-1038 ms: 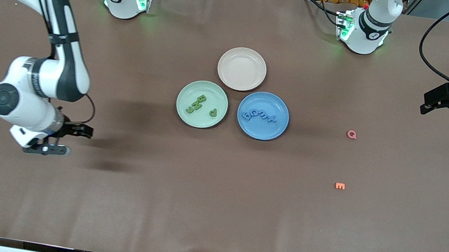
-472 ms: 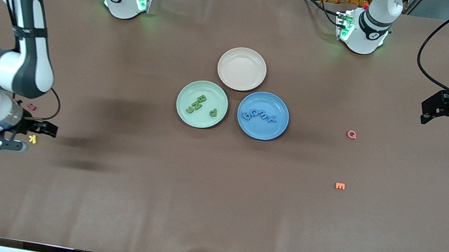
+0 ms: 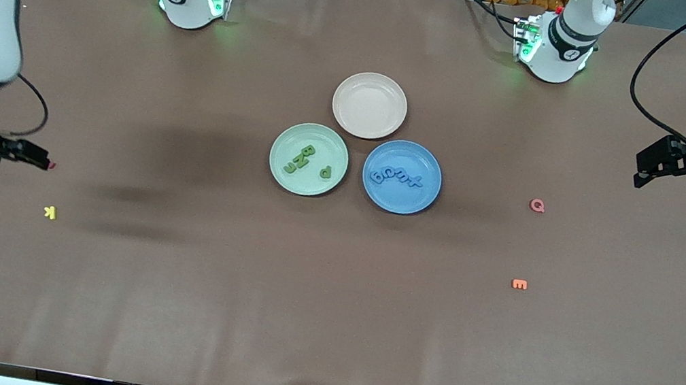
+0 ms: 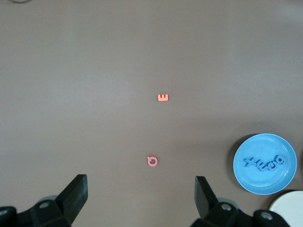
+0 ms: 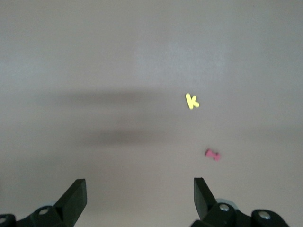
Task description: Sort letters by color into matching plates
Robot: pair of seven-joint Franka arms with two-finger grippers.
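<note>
The pale green plate (image 3: 288, 141) holds several green letters (image 3: 301, 159) near the table's middle. Beside it, toward the left arm's end, the blue plate (image 3: 406, 200) holds several blue letters (image 3: 395, 177). In the left wrist view the blue plate (image 4: 247, 178) shows with its blue letters (image 4: 265, 163). My right gripper (image 3: 12, 172) is open and empty in the air at the right arm's end of the table; its jaws (image 5: 139, 194) stand wide over the table. My left gripper (image 3: 669, 186) is open and empty in the air at the left arm's end (image 4: 141, 198).
A beige-pink plate (image 3: 372, 90) lies empty, farther from the camera than the two plates. A pink Q (image 3: 538, 205) (image 4: 152, 161) and an orange E (image 3: 519, 284) (image 4: 163, 98) lie toward the left arm's end. A yellow K (image 3: 50, 212) (image 5: 191, 100) and a pink-red letter (image 5: 212, 154) lie near the right gripper.
The right arm has swung out toward its end of the table, uncovering the yellow K and the pink-red letter. The left gripper has shifted slightly. Plates and their letters have not moved.
</note>
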